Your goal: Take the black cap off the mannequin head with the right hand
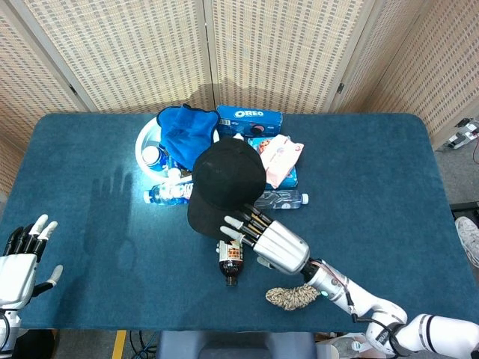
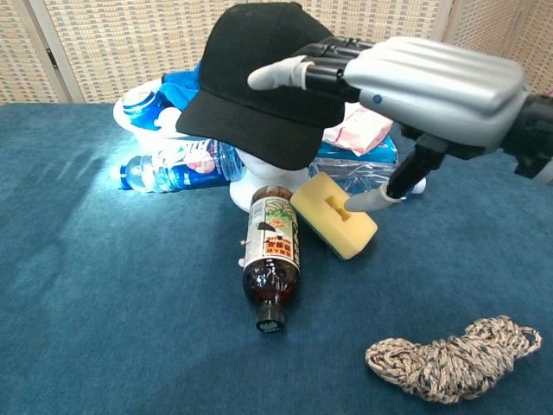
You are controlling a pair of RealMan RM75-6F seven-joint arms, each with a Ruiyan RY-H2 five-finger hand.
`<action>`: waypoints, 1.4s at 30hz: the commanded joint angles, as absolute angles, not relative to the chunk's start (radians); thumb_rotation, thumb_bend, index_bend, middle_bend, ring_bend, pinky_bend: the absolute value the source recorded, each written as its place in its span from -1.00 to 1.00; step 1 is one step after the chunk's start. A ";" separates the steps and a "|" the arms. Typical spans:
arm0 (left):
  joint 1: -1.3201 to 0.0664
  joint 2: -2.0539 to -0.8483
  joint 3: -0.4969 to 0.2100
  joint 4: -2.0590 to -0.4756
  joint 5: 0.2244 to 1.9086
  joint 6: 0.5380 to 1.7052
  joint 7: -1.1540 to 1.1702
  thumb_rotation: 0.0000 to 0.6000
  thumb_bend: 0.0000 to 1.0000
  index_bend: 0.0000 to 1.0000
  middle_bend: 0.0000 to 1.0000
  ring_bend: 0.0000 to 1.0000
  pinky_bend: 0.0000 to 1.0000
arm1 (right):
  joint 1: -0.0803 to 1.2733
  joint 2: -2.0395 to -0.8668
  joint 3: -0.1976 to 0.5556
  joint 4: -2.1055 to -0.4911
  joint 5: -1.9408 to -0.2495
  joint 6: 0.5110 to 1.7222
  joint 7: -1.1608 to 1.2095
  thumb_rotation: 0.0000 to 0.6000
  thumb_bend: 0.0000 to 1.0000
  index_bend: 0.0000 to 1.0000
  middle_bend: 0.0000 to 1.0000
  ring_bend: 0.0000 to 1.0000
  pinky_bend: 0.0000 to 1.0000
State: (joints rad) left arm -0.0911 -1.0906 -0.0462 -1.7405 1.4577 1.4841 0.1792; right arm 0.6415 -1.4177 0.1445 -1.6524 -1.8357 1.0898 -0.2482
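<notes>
right hand: the silver-and-black right hand (image 2: 406, 86) is spread, fingers straight and apart, grasping nothing. in the chest view the fingers (image 2: 294, 73) reach across the front of the black fabric cap (image 2: 268, 78); whether they touch it cannot be told. the thumb points down toward the yellow rectangular sponge (image 2: 333, 214), its tip at the sponge's top face. in the head view the right hand (image 1: 273, 241) hangs over the brim end of the cap (image 1: 224, 183) and hides the sponge.
left hand: the left hand (image 1: 19, 258) sits at the near left corner of the blue table (image 1: 90, 224), fingers apart and upward, empty, well away from everything else.
black cap: it sits on the white mannequin head (image 2: 259, 186) near the middle of the table, brim toward the near edge and tilted down to the left in the chest view.
brown bottle: a dark drink bottle with a printed label (image 2: 272, 259) lies on its side just in front of the mannequin head, cap toward the near edge.
rope: a bundle of speckled grey cord (image 2: 454, 359) lies near the near edge, to the right of the bottle.
behind the cap: a white bowl with a blue cloth (image 1: 183, 127), a blue oreo box (image 1: 249, 118), a pink wipes packet (image 1: 281, 158) and clear water bottles (image 2: 177, 169) lying flat.
</notes>
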 commanded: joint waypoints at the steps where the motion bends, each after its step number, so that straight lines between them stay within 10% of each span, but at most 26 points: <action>1: -0.092 -1.090 -0.047 -1.740 1.458 1.483 0.177 1.00 -0.41 -1.00 -1.00 -1.00 -1.00 | 0.669 -1.463 0.152 -1.608 -1.834 1.085 -0.256 1.00 -0.97 -0.90 -0.81 -1.00 -1.00; 15: -0.094 -1.085 -0.051 -1.730 1.451 1.476 0.163 1.00 -0.41 -1.00 -1.00 -1.00 -1.00 | 0.758 -1.616 0.177 -1.435 -1.809 1.118 -0.228 1.00 -0.96 -0.82 -0.78 -1.00 -1.00; 42: -0.106 -1.092 -0.054 -1.719 1.441 1.457 0.161 1.00 -0.41 -1.00 -1.00 -1.00 -1.00 | 0.827 -1.712 0.156 -1.285 -1.777 1.184 -0.185 1.00 -0.32 -0.54 -0.67 -1.00 -1.00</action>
